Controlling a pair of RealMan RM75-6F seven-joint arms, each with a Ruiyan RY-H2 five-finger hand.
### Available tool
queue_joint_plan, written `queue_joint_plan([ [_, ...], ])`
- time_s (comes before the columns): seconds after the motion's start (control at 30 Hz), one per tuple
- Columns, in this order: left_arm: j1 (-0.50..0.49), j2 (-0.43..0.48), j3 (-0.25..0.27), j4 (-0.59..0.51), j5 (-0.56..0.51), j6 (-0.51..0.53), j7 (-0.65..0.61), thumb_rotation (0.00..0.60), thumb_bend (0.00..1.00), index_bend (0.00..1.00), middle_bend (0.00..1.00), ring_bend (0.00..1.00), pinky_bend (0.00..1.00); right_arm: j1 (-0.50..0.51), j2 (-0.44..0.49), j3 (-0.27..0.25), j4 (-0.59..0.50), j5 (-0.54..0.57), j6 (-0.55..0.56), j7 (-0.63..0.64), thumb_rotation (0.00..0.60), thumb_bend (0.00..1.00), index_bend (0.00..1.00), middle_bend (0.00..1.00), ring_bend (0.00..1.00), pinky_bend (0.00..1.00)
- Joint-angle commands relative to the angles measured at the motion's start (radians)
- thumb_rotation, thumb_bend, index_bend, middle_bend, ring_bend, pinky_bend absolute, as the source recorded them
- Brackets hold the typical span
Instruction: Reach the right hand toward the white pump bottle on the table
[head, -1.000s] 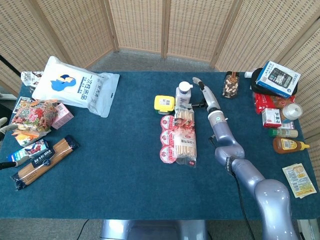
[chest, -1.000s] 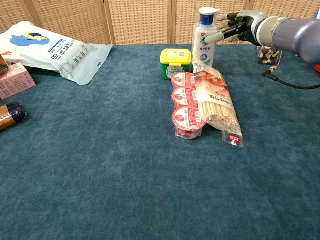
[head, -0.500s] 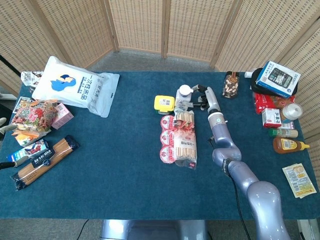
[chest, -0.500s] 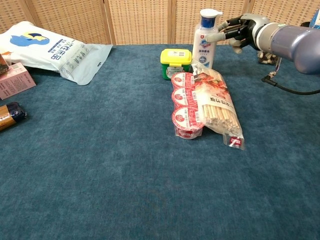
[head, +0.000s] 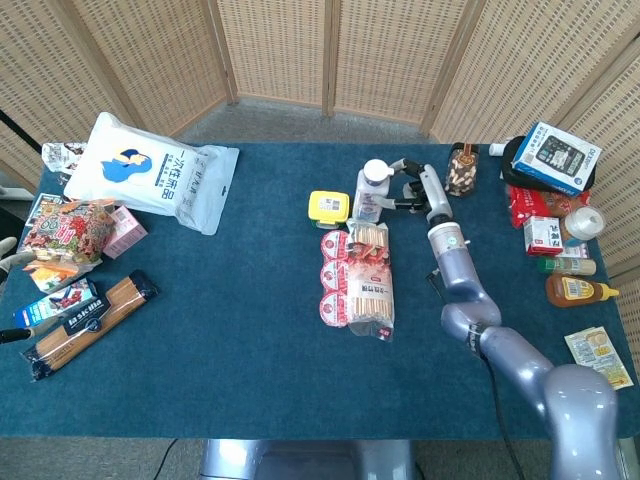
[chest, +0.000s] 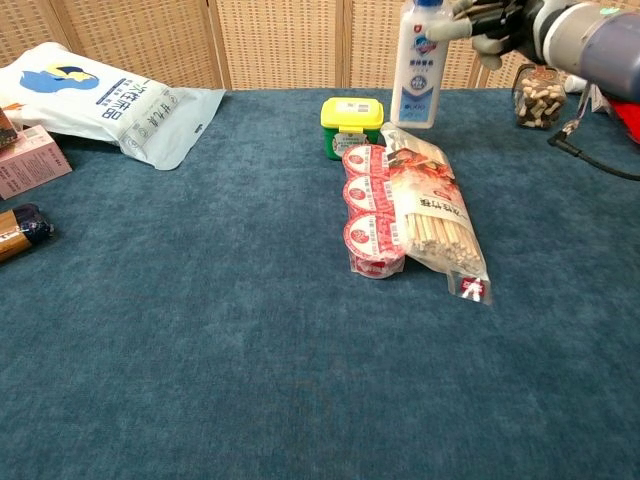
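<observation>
Head view: the white pump bottle (head: 371, 192) is held upright above the table's (head: 250, 300) far middle, just right of a yellow-lidded tub (head: 328, 205). The right hand (head: 412, 183) has its fingers on the bottle's right side.

Chest view: bottle (chest: 419, 62) vertical, base apparently lifted; right hand (chest: 490, 25) holds its upper part.

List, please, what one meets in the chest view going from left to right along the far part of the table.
White plastic bag with a blue figure → yellow-lidded green tub → white pump bottle → right hand → clear glass jar of nuts.
</observation>
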Motion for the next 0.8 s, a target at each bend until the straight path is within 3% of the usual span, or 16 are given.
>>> queue_joint_plan([
  [0.03, 0.008, 0.006, 0.006, 0.003, 0.018, 0.010, -0.022, 0.600, 0.00, 0.22, 0.00, 0.00, 0.00, -0.093, 0.154, 0.038, -0.259, 0.061, 0.100, -0.135, 0.600, 0.13, 0.59, 0.96, 0.94, 0.87],
  [0.27, 0.018, 0.013, 0.023, 0.019, 0.069, 0.024, -0.081, 0.600, 0.00, 0.23, 0.00, 0.00, 0.00, -0.212, 0.387, 0.103, -0.698, 0.193, 0.236, -0.354, 0.600, 0.13, 0.59, 0.96, 0.94, 0.87],
  [0.43, 0.023, 0.019, 0.031, 0.027, 0.096, 0.035, -0.114, 0.600, 0.00, 0.23, 0.00, 0.00, 0.00, -0.276, 0.510, 0.140, -0.910, 0.257, 0.303, -0.431, 0.600, 0.13, 0.59, 0.96, 0.94, 0.87],
  [0.67, 0.025, 0.023, 0.040, 0.033, 0.122, 0.044, -0.137, 0.600, 0.00, 0.22, 0.00, 0.00, 0.00, -0.358, 0.635, 0.176, -1.101, 0.298, 0.352, -0.438, 0.600, 0.13, 0.60, 0.96, 0.94, 0.87],
  [0.8, 0.027, 0.022, 0.044, 0.035, 0.133, 0.051, -0.150, 0.600, 0.00, 0.22, 0.00, 0.00, 0.00, -0.383, 0.669, 0.176, -1.139, 0.297, 0.368, -0.441, 0.600, 0.13, 0.60, 0.96, 0.94, 0.87],
])
